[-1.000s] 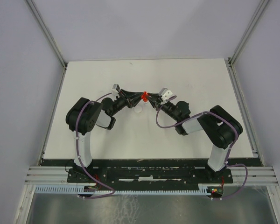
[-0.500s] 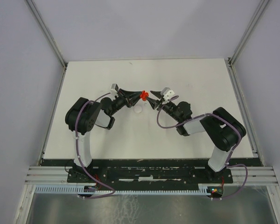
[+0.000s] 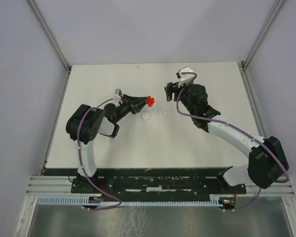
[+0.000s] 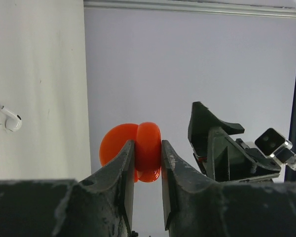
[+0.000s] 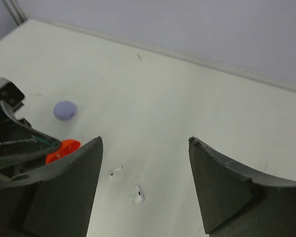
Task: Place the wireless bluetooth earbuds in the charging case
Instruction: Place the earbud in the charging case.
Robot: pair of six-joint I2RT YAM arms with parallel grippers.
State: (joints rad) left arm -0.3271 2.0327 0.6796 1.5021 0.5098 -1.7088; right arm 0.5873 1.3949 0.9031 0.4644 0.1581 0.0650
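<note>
The white bench [image 3: 89, 148] sits boxed in by pale lavender walls [image 3: 153, 29], and most of it is bare from overhead.

My left fingers [image 4: 123, 182] are clamped on the red charging case [image 4: 148, 150], held over the middle of the bench, a little toward the far edge. Two round red halves show. The fingers cover the lower rims, and the inside faces away, so I cannot tell whether anything sits in it. I also cannot judge how high it is off the surface.

My right fingers [image 5: 64, 192] are spread wide with nothing between them, near the far edge and apart from the case. In their own view the left one cuts off part of the red case.

A stemmed white earbud [image 5: 137, 195] lies on the bench around its middle, with a second white piece [image 5: 115, 172] just beside it, not touching. The second is too small for me to tell which way it points. Overhead they are barely specks. The left wrist view catches only one.

A lavender disc [image 5: 65, 110] lies flat, well apart from both earbuds. From above it washes out almost to white.
</note>
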